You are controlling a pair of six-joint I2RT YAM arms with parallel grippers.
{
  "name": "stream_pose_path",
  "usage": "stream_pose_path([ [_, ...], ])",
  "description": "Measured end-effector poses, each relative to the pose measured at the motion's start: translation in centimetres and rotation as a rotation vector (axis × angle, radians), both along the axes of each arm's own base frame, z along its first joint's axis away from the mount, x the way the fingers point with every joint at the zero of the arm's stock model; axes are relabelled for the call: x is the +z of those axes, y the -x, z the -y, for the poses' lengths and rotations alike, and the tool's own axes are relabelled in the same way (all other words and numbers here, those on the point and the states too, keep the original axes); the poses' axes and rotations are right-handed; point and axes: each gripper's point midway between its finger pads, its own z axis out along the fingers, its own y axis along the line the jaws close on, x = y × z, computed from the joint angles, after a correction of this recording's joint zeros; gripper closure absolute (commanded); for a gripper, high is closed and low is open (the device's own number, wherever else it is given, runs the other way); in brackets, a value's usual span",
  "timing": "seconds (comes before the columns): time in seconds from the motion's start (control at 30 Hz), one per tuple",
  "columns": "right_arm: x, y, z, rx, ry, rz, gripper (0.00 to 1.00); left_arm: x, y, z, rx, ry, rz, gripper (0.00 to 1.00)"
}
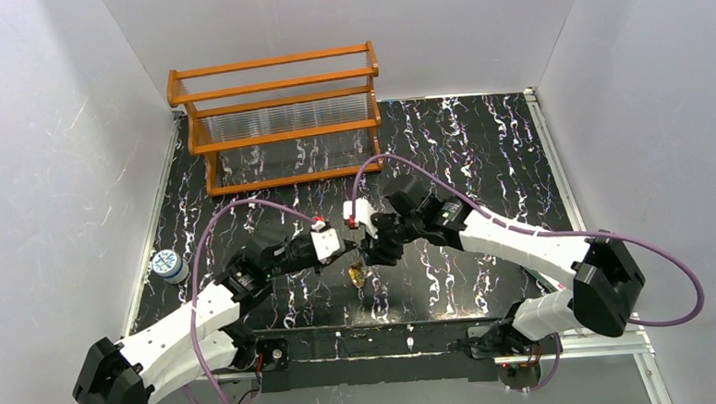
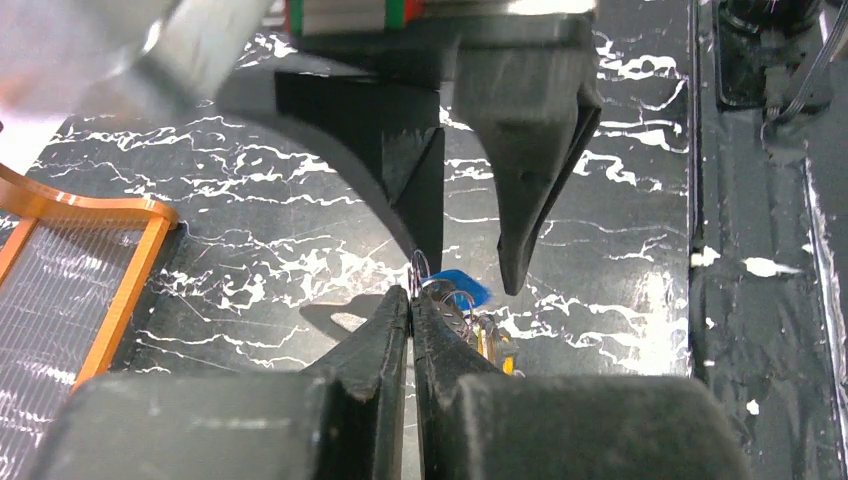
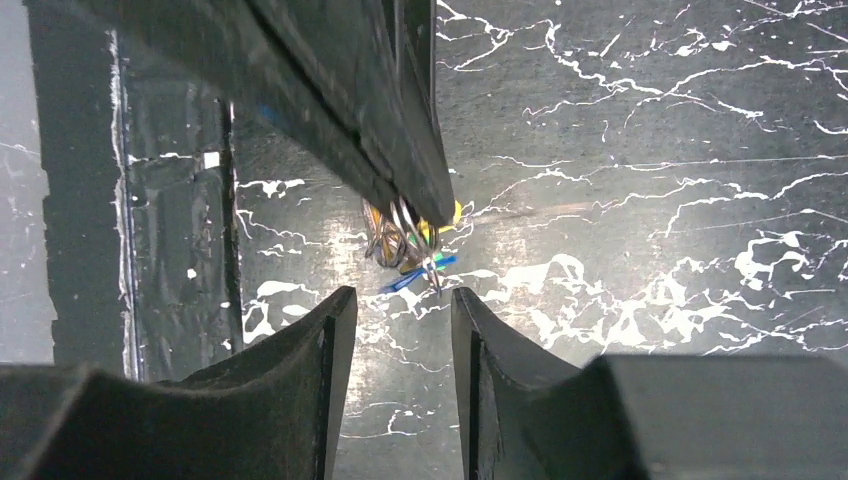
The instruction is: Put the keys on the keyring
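My left gripper (image 2: 412,298) is shut on the thin wire keyring (image 2: 419,266), whose loop pokes up just past the fingertips. Several keys hang bunched on it: a blue one (image 2: 463,285) and a yellow one (image 2: 492,340) beside my right finger. In the right wrist view the bunch of keys (image 3: 403,243) shows yellow, green and blue heads below the left gripper's shut tips. My right gripper (image 3: 400,296) is open and empty, facing the bunch a short way off, one finger on either side of the blue key. From above, both grippers meet mid-table over the hanging keys (image 1: 358,275).
An orange wooden rack (image 1: 281,123) with clear slats stands at the back left; its corner shows in the left wrist view (image 2: 120,260). A small white-and-blue round container (image 1: 167,265) sits at the mat's left edge. Purple cables arch over both arms.
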Motion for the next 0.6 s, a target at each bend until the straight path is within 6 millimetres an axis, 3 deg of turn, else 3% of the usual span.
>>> stream_pose_path([
  [0.13, 0.7, 0.0, 1.0, -0.015, -0.084, -0.024, 0.52, 0.2, 0.3, 0.1, 0.015, 0.084, -0.005, 1.0],
  [0.27, 3.8, -0.9, 1.7, -0.024, -0.247, -0.008, 0.51, -0.1, 0.6, 0.1, 0.022, 0.151, -0.012, 1.0],
  [0.43, 7.5, -0.3, 1.9, 0.033, -0.42, 0.029, 0.51, 0.9, 1.1, 0.0, 0.015, 0.244, 0.021, 1.0],
  [0.6, 9.1, 0.6, 1.6, 0.107, -0.509, 0.029, 0.5, 2.5, 1.8, 0.1, -0.016, 0.329, 0.062, 1.0],
])
